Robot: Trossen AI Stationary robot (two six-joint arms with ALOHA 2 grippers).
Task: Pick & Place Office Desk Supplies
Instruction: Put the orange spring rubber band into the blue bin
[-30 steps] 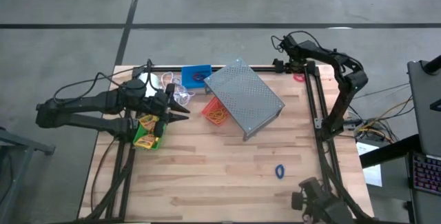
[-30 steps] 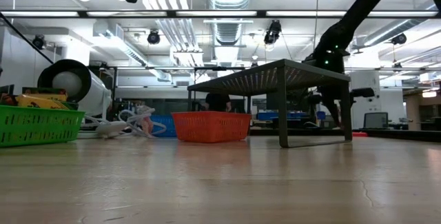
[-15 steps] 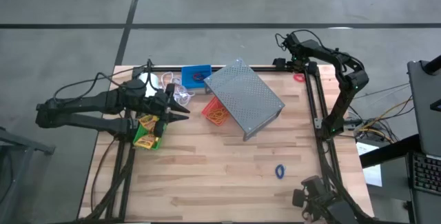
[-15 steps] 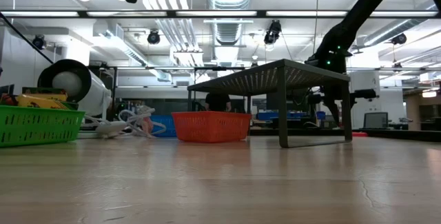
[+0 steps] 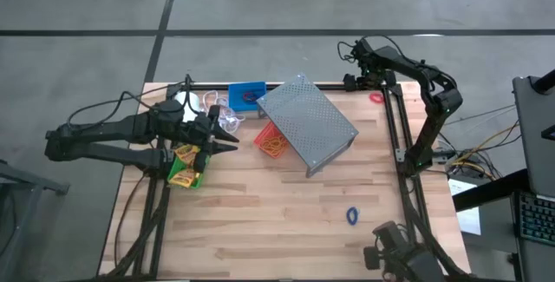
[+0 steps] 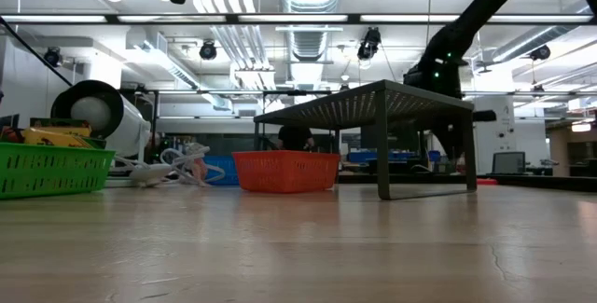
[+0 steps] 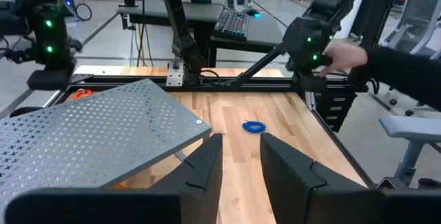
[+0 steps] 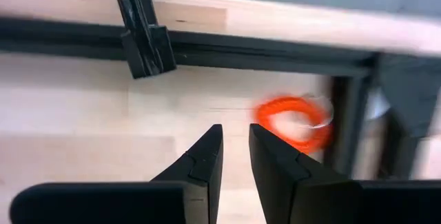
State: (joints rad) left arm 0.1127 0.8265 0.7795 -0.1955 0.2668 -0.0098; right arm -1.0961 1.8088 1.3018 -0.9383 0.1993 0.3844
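Red-orange bin (image 5: 270,141) half hidden under the grey perforated rack (image 5: 307,124) at centre of the high view; crayon boxes (image 5: 186,154) in the green bin (image 5: 183,176) at left, partly covered by the left gripper (image 5: 235,138), fingers narrowly apart and empty. Right gripper (image 8: 232,151) at upper right, likewise narrow and empty, near the blurred red ring (image 8: 292,122); blue ring (image 5: 352,216) lower right on the bare wooden table (image 5: 260,221). Beyond, industrial ceiling lights, plus a person's sleeve (image 7: 406,69).

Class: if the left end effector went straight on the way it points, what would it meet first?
Probably nothing close by, as the grey perforated metal rack is off to the left of the left end effector's path; the small blue ring band lies farther on.
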